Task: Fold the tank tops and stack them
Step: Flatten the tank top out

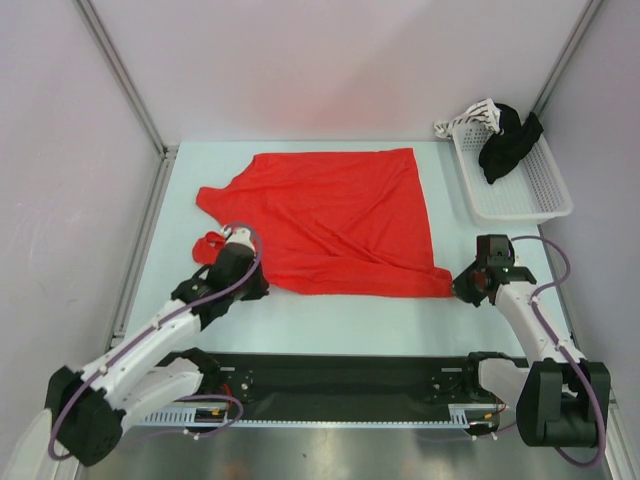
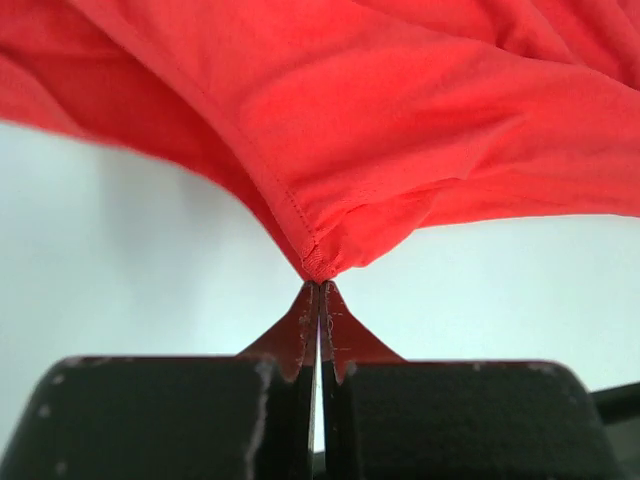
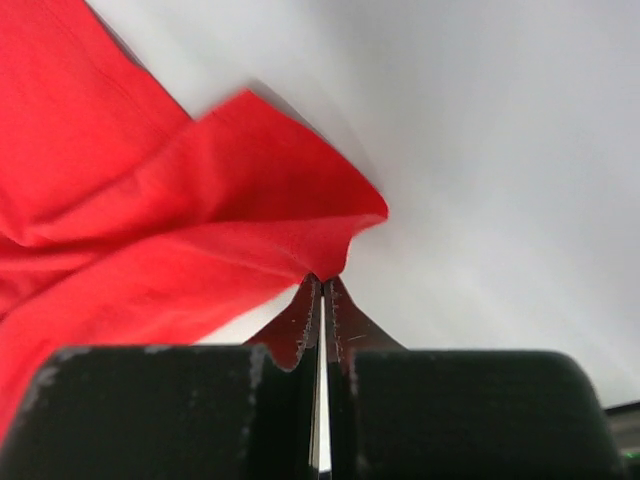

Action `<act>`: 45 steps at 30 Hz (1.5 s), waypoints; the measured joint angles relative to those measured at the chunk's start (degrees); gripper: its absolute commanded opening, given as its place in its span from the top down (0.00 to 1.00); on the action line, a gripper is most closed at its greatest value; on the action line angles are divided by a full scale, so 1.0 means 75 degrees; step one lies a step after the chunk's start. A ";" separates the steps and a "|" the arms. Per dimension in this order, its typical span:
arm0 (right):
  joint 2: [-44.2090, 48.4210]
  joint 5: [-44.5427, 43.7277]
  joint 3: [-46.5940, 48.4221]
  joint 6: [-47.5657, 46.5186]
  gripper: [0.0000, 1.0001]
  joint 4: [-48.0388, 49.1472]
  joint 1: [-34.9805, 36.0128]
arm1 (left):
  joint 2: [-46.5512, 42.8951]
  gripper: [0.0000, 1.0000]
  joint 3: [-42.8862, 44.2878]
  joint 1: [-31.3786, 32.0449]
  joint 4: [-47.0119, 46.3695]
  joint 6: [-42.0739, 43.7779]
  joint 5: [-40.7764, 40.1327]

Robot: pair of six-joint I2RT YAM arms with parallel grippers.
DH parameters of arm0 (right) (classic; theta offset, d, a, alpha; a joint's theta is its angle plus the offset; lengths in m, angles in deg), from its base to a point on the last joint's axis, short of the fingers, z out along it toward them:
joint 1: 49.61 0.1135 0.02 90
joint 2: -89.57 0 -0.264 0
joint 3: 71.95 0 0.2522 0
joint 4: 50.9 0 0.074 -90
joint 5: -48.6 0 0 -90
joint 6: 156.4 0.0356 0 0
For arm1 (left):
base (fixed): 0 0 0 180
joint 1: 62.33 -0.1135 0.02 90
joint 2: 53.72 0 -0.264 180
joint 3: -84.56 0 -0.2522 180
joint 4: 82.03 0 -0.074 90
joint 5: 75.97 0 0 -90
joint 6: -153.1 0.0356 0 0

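A bright red tank top (image 1: pixel 335 215) lies spread and wrinkled across the middle of the table. My left gripper (image 1: pixel 216 250) is at its near-left corner, shut on a bunched seam of the red fabric (image 2: pixel 350 110); the left gripper (image 2: pixel 320 285) pinches the cloth right at the fingertips. My right gripper (image 1: pixel 459 287) is at the near-right corner, shut on a pointed fold of the same tank top (image 3: pixel 150 230). In the right wrist view the right gripper (image 3: pixel 322 280) holds the cloth lifted a little off the table.
A white mesh basket (image 1: pixel 535 195) stands at the back right, with a black garment (image 1: pixel 508 143) draped over its rim and a striped cloth (image 1: pixel 468 120) at its far corner. A black strip (image 1: pixel 330 385) runs between the arm bases. Metal frame posts (image 1: pixel 120 75) flank the pale table (image 1: pixel 330 320).
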 measured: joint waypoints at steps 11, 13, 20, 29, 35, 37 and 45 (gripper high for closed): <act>0.0833 0.0085 -0.0554 0.0195 0.95 -0.0475 0.0096 | -0.1128 1.00 -0.1061 0.0000 0.0166 -0.0842 -0.0038; 0.0638 0.0020 -0.0297 0.0154 0.95 -0.0440 0.0096 | -0.0930 1.00 -0.1061 -0.0015 0.0146 -0.0845 -0.0108; -0.1131 0.0029 0.1102 -0.0361 1.00 0.0207 0.0114 | -0.0833 1.00 -0.1070 -0.0629 -0.0041 -0.0991 -0.0195; -0.2911 0.0265 0.2101 -0.0877 0.77 0.0976 0.0691 | -0.1434 1.00 -0.1352 -0.1358 -0.0160 -0.1119 -0.0236; -0.3264 0.0533 0.2518 -0.1399 0.55 0.1303 0.0874 | -0.1367 1.00 -0.1489 -0.1434 -0.0344 -0.1163 -0.0204; -0.3054 0.0565 0.2366 -0.1550 0.53 0.1437 0.0868 | -0.1332 1.00 -0.1489 -0.1445 -0.0388 -0.1166 -0.0204; -0.1696 0.0516 0.1413 -0.1979 0.66 0.1384 0.0755 | -0.1338 0.99 -0.1489 -0.1466 -0.0402 -0.1151 -0.0224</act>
